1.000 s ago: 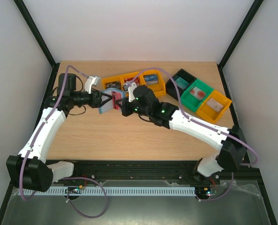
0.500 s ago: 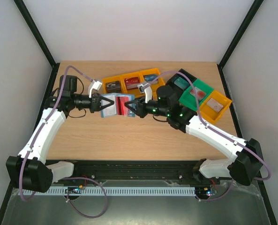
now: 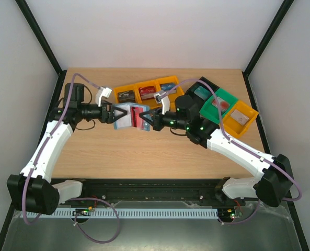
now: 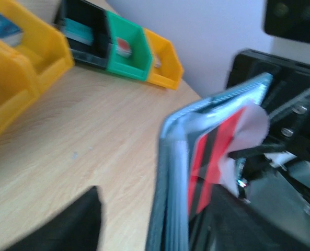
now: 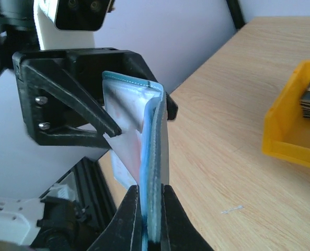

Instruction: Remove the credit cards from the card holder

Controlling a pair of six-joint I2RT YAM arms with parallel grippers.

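The teal-blue card holder (image 3: pixel 124 116) hangs above the table's middle, between both grippers. My right gripper (image 3: pixel 146 121) is shut on its near edge; in the right wrist view the two jaws (image 5: pixel 153 209) pinch the teal cover (image 5: pixel 156 157). My left gripper (image 3: pixel 112 112) straddles the opposite edge, open, its dark finger (image 4: pixel 76 222) clear of the holder (image 4: pixel 170 178). A red-and-white credit card (image 4: pixel 215 151) sits in a pale inner sleeve, partly sticking out; from above it shows as a red patch (image 3: pixel 139 116).
A yellow three-part bin (image 3: pixel 147 91) with cards inside stands behind the holder. At the back right sit a black bin (image 3: pixel 202 88), a green bin (image 3: pixel 220 104) and a yellow bin (image 3: pixel 239 118), each holding a card.
Over the second my right arm swung rightward and the holder went from tilted and bunched to spread between both grippers. In the last half second it crept slightly up.
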